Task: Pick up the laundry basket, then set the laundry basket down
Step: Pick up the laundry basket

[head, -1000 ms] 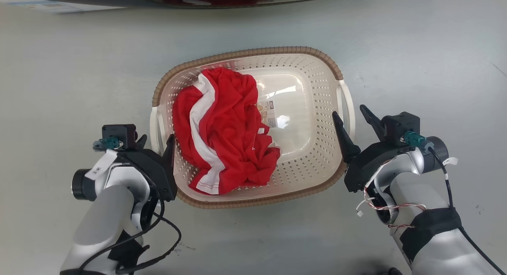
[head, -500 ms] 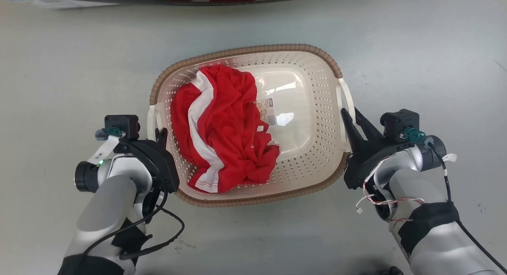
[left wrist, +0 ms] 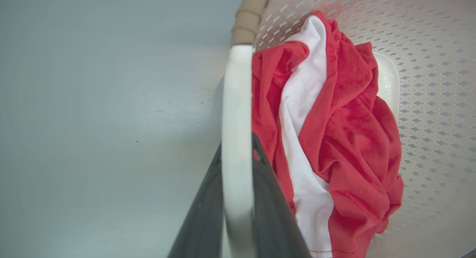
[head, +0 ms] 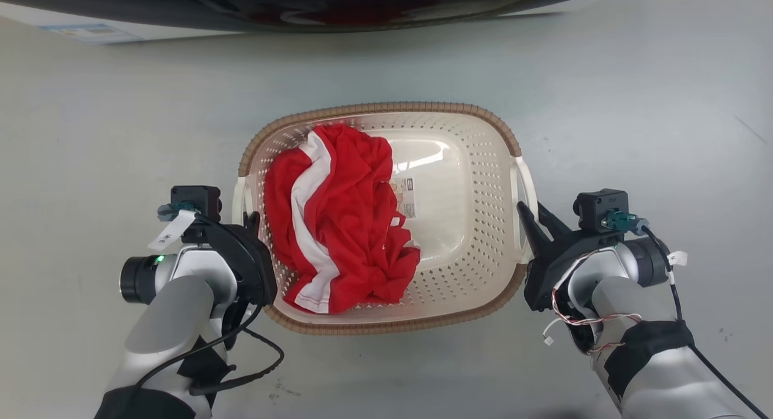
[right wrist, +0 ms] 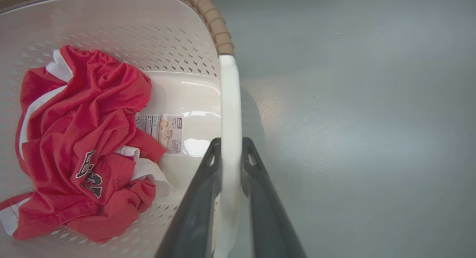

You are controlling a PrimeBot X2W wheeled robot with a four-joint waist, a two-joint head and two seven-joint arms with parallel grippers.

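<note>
The laundry basket (head: 477, 183) is cream-white and perforated, with a brown woven-look rim, and sits in the middle of the head view. A crumpled red and white garment (head: 338, 214) fills its left half, and a small label (head: 406, 195) lies on the bottom. My left gripper (head: 247, 217) is shut on the white left handle (left wrist: 236, 94), whose bar runs between the dark fingers (left wrist: 267, 198). My right gripper (head: 531, 211) is shut on the white right handle (right wrist: 230, 94) in the same way.
Grey floor (head: 634, 105) surrounds the basket on all sides. A dark curved body (head: 338, 2) spans the top edge of the head view, with a pale sheet (head: 90, 32) beside it at the upper left.
Both grippers, open astride the handles a second ago, have shut on them. The whole head picture has shifted, so the basket and arms now sit lower in it.
</note>
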